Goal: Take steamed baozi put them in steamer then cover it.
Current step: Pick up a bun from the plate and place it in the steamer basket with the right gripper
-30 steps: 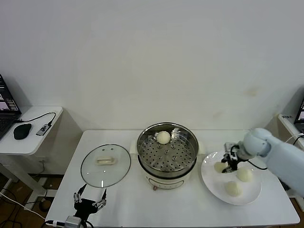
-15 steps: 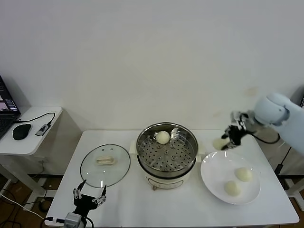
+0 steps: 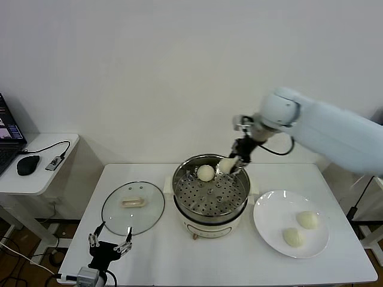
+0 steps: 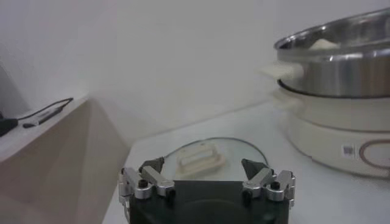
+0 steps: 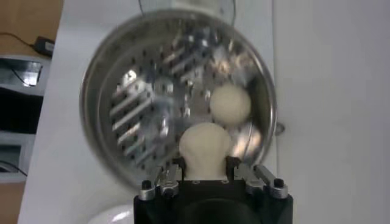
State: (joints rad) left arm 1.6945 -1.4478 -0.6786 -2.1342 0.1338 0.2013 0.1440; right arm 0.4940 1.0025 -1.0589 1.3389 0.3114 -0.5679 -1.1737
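I counted four baozi: one in my right gripper (image 3: pixel 233 164) above the steamer (image 3: pixel 210 192), one (image 3: pixel 206 173) inside, two (image 3: pixel 300 228) plated beside it, left gripper (image 3: pixel 109 246) gaping.

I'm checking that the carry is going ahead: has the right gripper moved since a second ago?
Yes. The right gripper, shut on a baozi, has travelled from above the white plate leftward to above the steamer, at its far rim.
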